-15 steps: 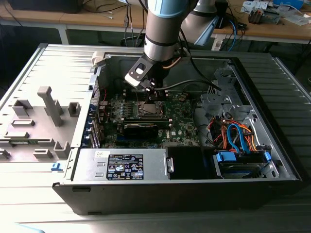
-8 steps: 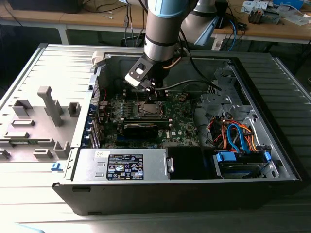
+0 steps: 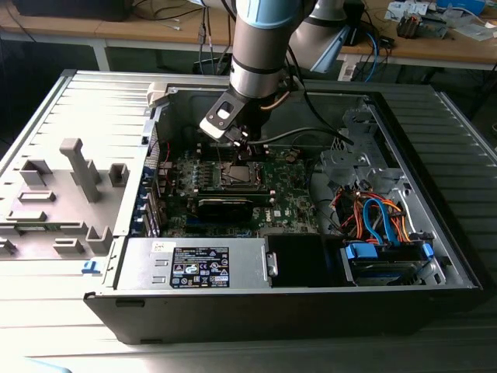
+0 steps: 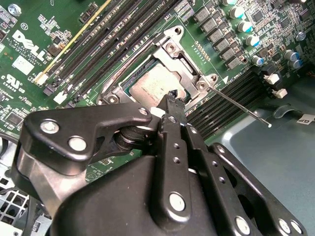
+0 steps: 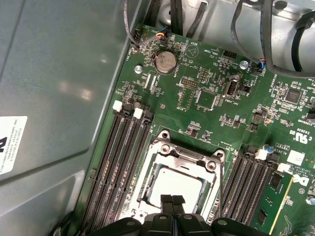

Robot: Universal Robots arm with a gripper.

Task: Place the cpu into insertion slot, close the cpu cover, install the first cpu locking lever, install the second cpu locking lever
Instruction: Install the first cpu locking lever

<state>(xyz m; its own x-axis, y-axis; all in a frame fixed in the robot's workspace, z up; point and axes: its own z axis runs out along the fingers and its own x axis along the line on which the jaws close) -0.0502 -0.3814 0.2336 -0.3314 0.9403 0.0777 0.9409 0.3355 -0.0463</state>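
At the exterior view's left, a grey fixture [image 3: 78, 183] is seen beside the open computer case [image 3: 272, 311]. In the case's middle, the gripper [image 3: 242, 149] is held low over the green board [image 3: 299, 198], just above the insertion slot [image 3: 237, 174]. In the first wrist view its fingertips [image 5: 166, 204] are pressed together. The cpu [image 5: 178, 189] is seated in the slot, framed by the cpu cover [image 5: 184, 155] laid over it. A thin locking lever [image 4: 241, 109] is seen sticking out from the cover's corner. Orange and blue cables [image 3: 373, 214] are bundled at the exterior view's right.
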